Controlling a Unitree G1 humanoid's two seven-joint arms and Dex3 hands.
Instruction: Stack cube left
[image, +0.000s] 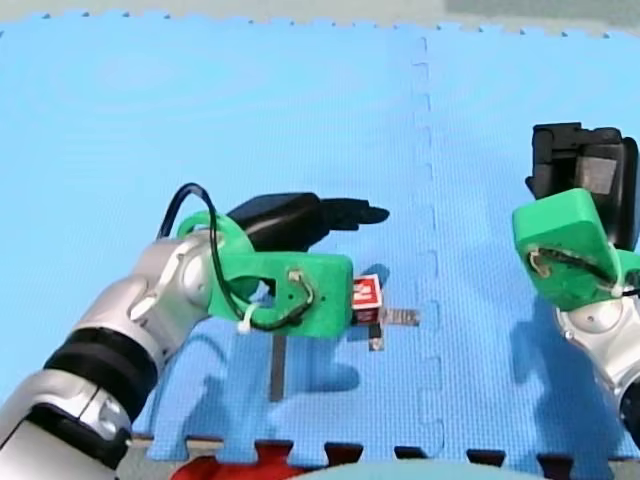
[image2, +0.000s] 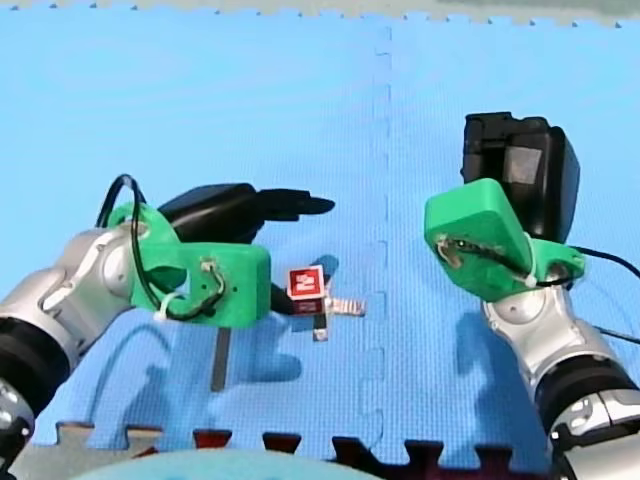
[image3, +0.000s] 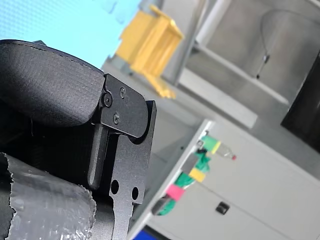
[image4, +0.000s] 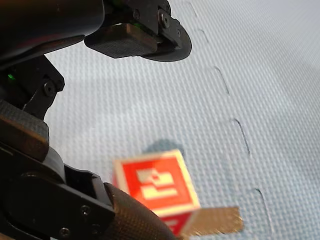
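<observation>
- Sitting on the blue foam mat (image: 300, 100), 1 red cube (image: 367, 295) rests on silver tape strips (image: 402, 317).
- Left hand (image: 290, 222) hovers just behind the cube, its fingers (image4: 135, 215) gripping nothing; 1 is just beside the cube.
- Right hand (image: 585, 180) is at the mat's right, well apart from the cube.

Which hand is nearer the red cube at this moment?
Left. The left hand is right next to the red cube, close above it. The right hand is raised well off to the cube's right, across the seam in the blue mat.
</observation>
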